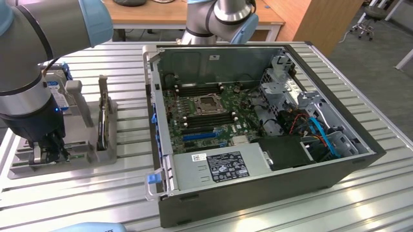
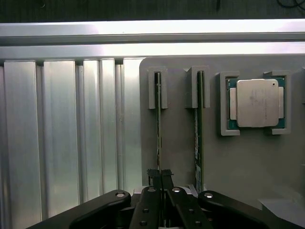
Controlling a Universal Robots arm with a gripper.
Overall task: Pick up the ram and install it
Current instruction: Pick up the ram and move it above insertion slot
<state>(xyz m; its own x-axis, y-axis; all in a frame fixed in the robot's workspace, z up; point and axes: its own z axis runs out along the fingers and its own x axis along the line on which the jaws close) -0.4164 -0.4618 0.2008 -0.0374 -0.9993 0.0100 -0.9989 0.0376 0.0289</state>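
Pincer (image 2: 161,175) tight on one edge-on ram (image 2: 158,124) in grey holder (image 2: 177,143), second stick (image 2: 198,133) and silver processor (image 2: 257,102) alongside.

The ribbed aluminium tabletop (image 1: 361,193) I work over carries two things. A grey parts holder (image 1: 106,153) lies at the exterior view's left. Near it, an open computer case (image 1: 258,198) fills the middle and right.

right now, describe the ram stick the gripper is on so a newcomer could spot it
Beside the open computer case, a grey tray holds the ram and a second stick, both on edge, by a square silver processor. The ram is the one farther from the processor, with the gripper closed near its middle.
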